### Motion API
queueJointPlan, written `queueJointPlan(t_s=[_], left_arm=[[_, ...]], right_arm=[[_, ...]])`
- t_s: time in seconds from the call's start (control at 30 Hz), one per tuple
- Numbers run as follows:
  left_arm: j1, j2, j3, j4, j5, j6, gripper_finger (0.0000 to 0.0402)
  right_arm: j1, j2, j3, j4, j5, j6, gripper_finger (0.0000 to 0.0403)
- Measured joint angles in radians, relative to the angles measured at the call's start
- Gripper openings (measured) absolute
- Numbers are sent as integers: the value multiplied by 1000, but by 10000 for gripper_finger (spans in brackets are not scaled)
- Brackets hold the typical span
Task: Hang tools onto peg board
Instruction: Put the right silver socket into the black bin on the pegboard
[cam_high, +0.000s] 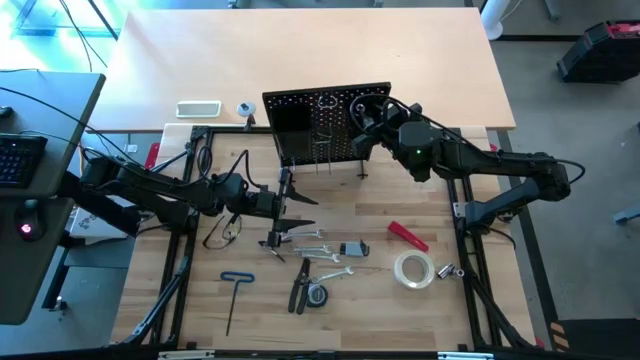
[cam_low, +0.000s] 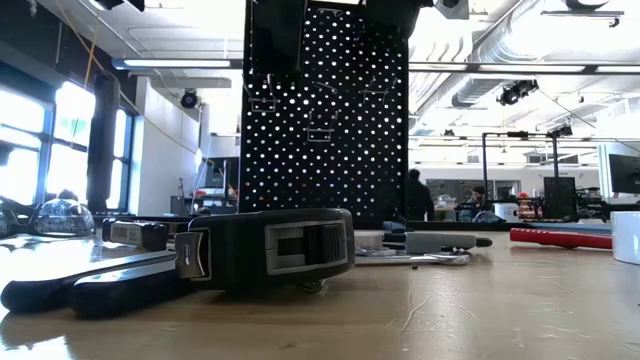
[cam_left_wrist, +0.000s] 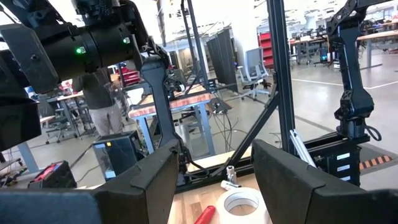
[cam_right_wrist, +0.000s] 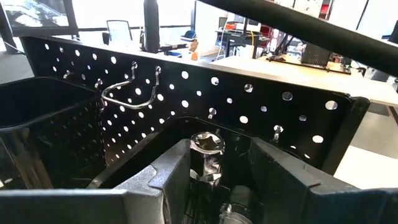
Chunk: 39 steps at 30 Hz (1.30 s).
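Observation:
The black peg board (cam_high: 325, 125) stands upright at the table's far middle, on thin legs. My right gripper (cam_high: 362, 128) is at its right part, open, its fingers on either side of a silver socket-like tool (cam_right_wrist: 206, 152) that stands upright in a black holder high on the board. My left gripper (cam_high: 295, 205) hangs open above the table's middle with nothing between its fingers. Below it lie safety glasses (cam_high: 225, 232), pliers (cam_high: 300, 290), wrenches (cam_high: 325, 262), a red-handled tool (cam_high: 408, 236), a clear tape roll (cam_high: 413, 270) and a blue T-handle hex key (cam_high: 235, 295). My right gripper comes at the silver tool level, from the table's near side, one finger (cam_right_wrist: 168, 180) close against its side and the other finger standing off with a gap. Whether the near finger touches the tool I cannot tell.
A black tape measure (cam_low: 270, 250) lies near the front among the tools. A black bin (cam_right_wrist: 37, 124) and a wire hook (cam_right_wrist: 127, 93) sit on the board. Black frame rails (cam_high: 185, 250) run along both sides of the table. A white slab (cam_high: 198, 108) lies behind the board.

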Motion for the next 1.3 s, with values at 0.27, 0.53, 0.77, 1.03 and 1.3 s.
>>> queueJointPlan(t_s=[0.27, 0.53, 0.77, 1.03, 1.3], left_arm=[[0, 0, 0, -7, 0, 0, 193], [0, -4, 1, -44, 0, 5, 193], [0, -57, 2, -370, 112, -6, 193], [-44, -6, 1, -829, 269, -65, 193], [-100, 136, 1, -885, 262, -74, 193]], right_arm=[[45, -1, 46, 15, -79, -61, 163], [155, -2, 197, -130, -78, -134, 163], [264, -3, 300, -572, -322, 65, 163], [397, 9, 44, -710, -595, 310, 163], [475, 10, -288, -395, -617, 395, 163]])
